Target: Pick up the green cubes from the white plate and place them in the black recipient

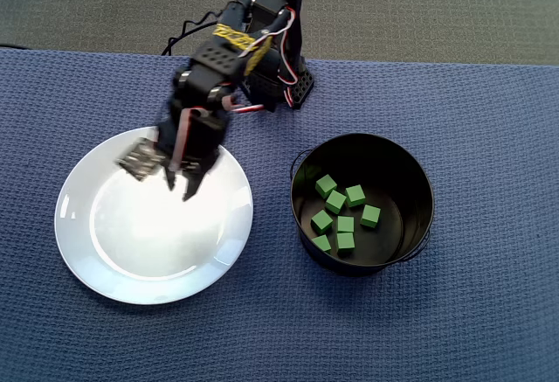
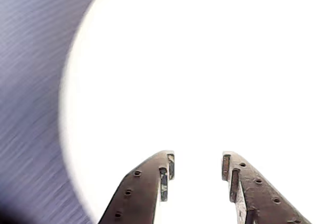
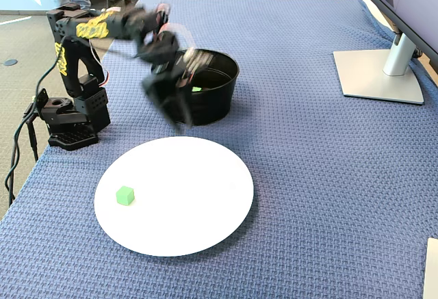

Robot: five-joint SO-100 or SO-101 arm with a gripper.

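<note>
Hovering over the white plate (image 1: 96,260) in the overhead view, the gripper (image 1: 179,185) had its fingers (image 1: 189,188) a little apart with nothing between them; the wrist view confirmed this, both fingers (image 2: 148,185) parted over glaring white plate (image 2: 205,70), gap empty, gripper (image 2: 197,165) entering from the bottom edge. Blue woven cloth covered the surface (image 1: 489,137), also seen at the left of the wrist view (image 2: 31,80). Right of the plate in the overhead view sat the black recipient (image 1: 362,264), near the plate but not touching, with eight green cubes (image 1: 346,224) counted on its bottom, clustered left of centre. No cube showed on the plate in the overhead view, though the arm (image 1: 231,59) covered the upper part. The fixed view showed things differently: the arm (image 3: 102,29) was blurred, gripper (image 3: 176,118) in front of the black recipient (image 3: 219,87) and beyond the plate's far rim, finger state not readable there. One green cube (image 3: 124,195) lay on the left part of the white plate (image 3: 198,203) in that view, well clear of the rim. A monitor stand (image 3: 380,73) stood at the far right, well apart.
</note>
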